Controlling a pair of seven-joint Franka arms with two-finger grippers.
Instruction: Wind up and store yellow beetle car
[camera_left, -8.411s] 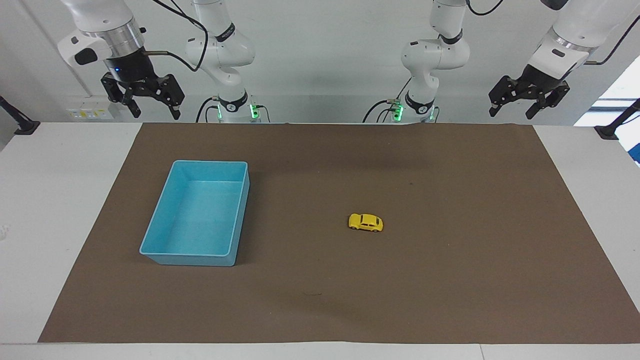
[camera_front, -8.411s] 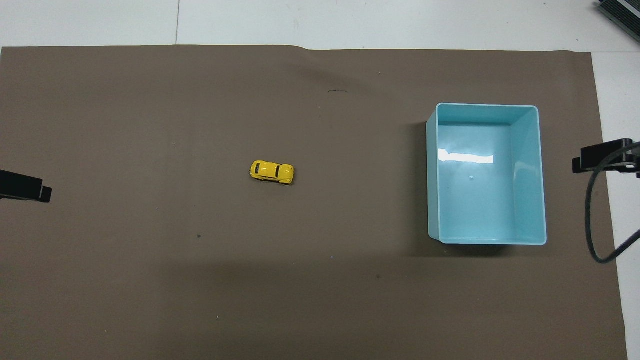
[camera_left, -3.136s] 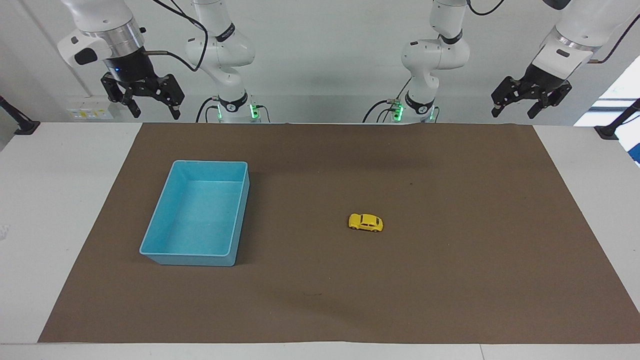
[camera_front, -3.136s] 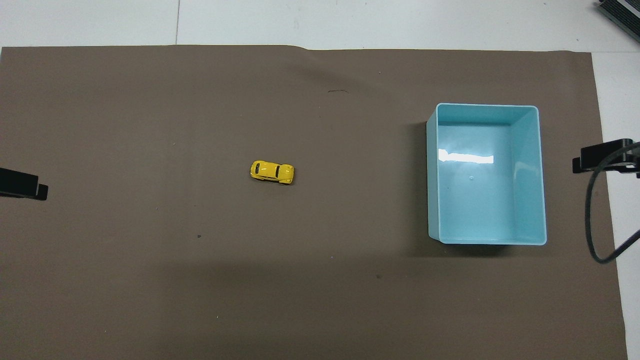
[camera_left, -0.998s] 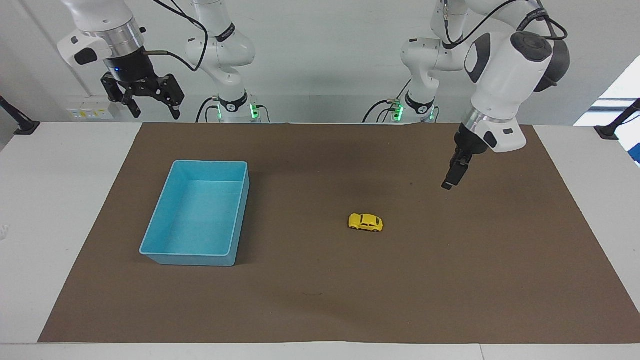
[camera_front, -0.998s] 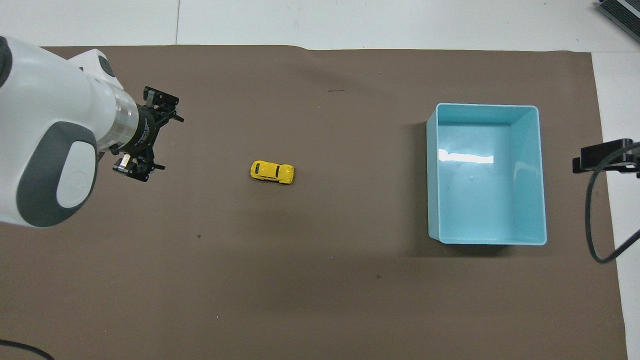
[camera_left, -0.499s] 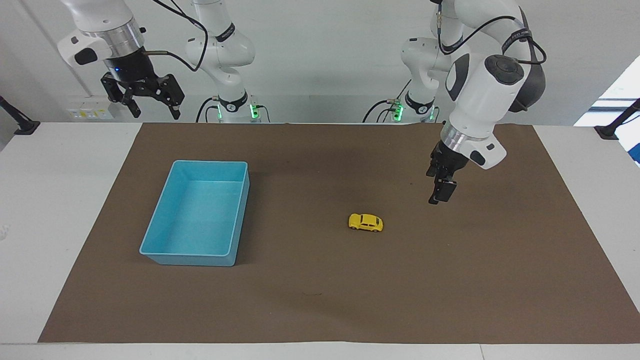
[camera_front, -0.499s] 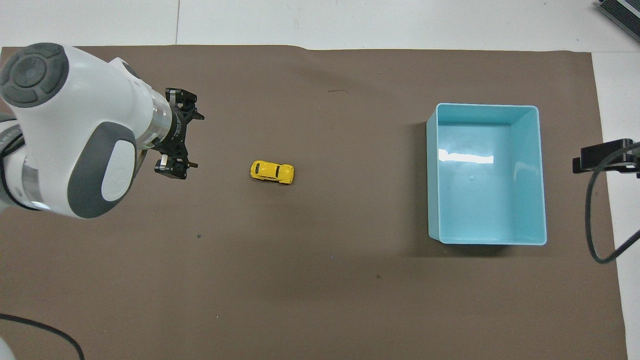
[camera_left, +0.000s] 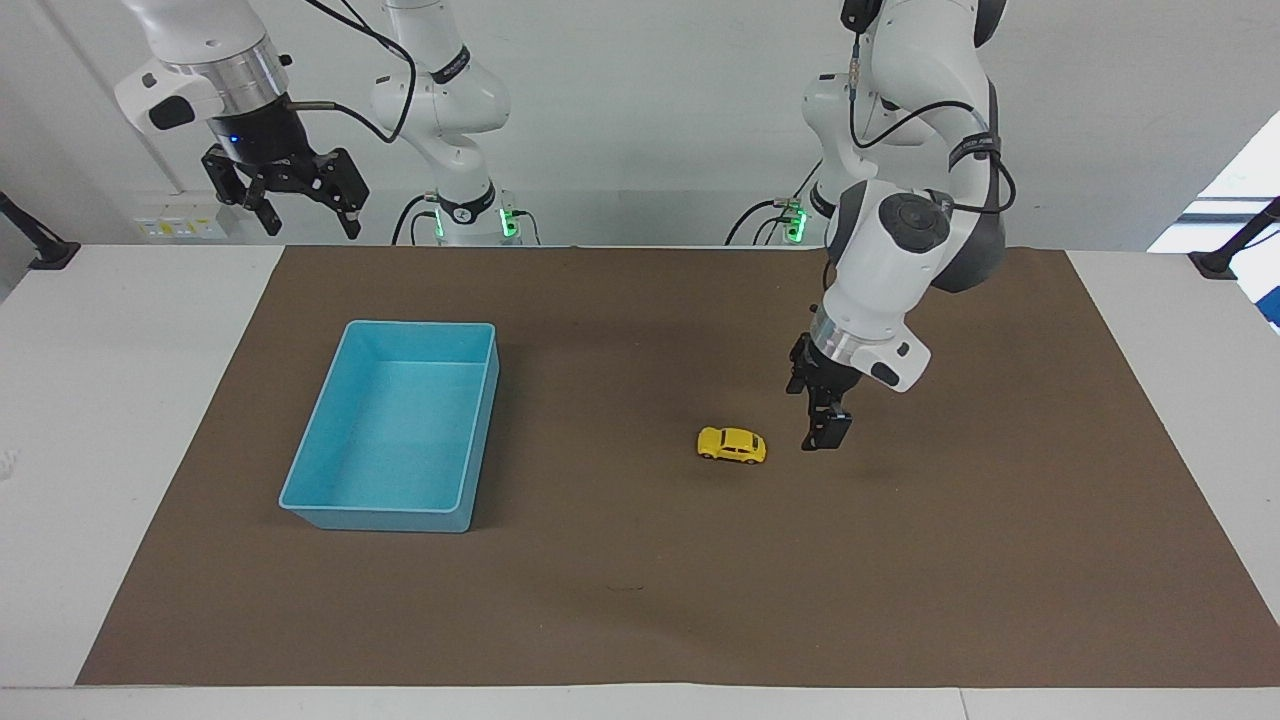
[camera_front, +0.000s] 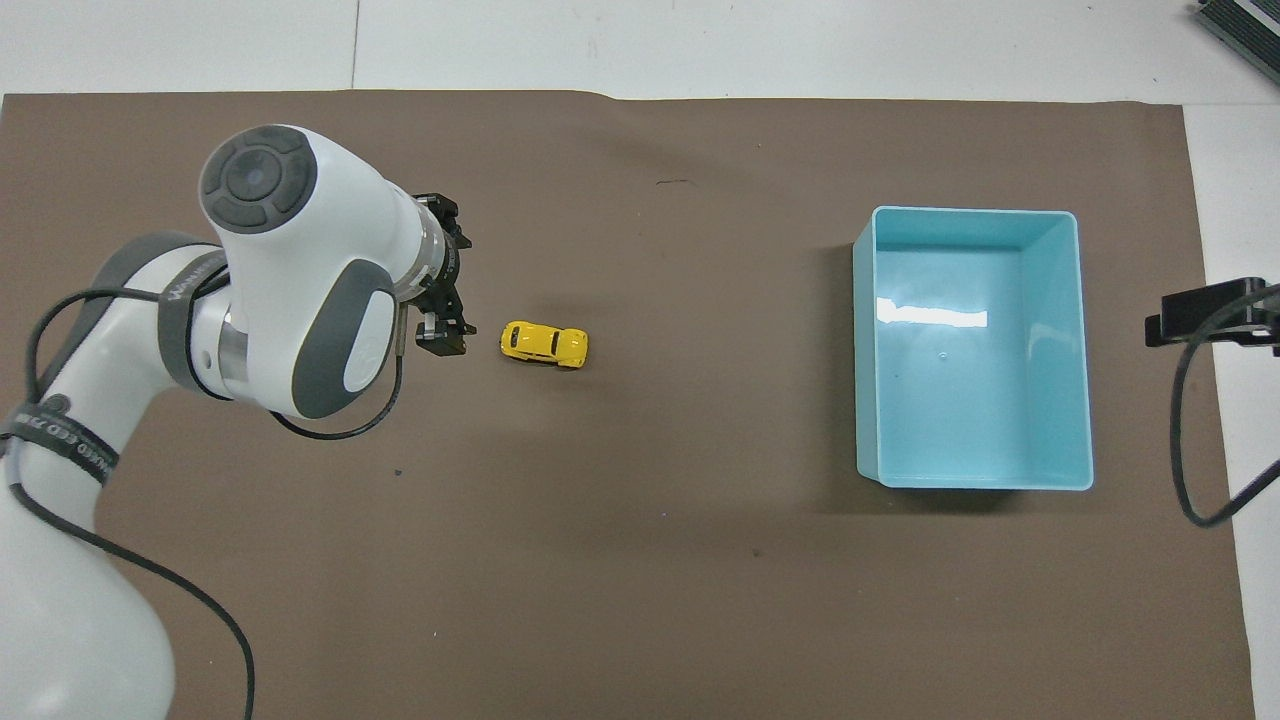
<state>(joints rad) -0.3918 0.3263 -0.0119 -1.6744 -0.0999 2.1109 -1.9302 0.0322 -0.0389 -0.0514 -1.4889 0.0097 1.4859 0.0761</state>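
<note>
The yellow beetle car (camera_left: 732, 444) stands on its wheels near the middle of the brown mat and also shows in the overhead view (camera_front: 544, 343). My left gripper (camera_left: 818, 415) is open and hangs well above the mat just beside the car, toward the left arm's end, apart from it. In the overhead view the left gripper (camera_front: 452, 285) has one finger (camera_front: 442, 338) close to the car's end. My right gripper (camera_left: 297, 196) is open and waits raised at the right arm's end. Only its tip (camera_front: 1190, 315) shows in the overhead view.
An empty light blue bin (camera_left: 484, 400) stands on the mat toward the right arm's end, and also shows in the overhead view (camera_front: 866, 350). The brown mat (camera_left: 640, 600) covers most of the white table (camera_left: 100, 400).
My left arm has swung down from its raised rest and moved across the mat toward the car, now just beside it. The car, bin and right arm have not moved.
</note>
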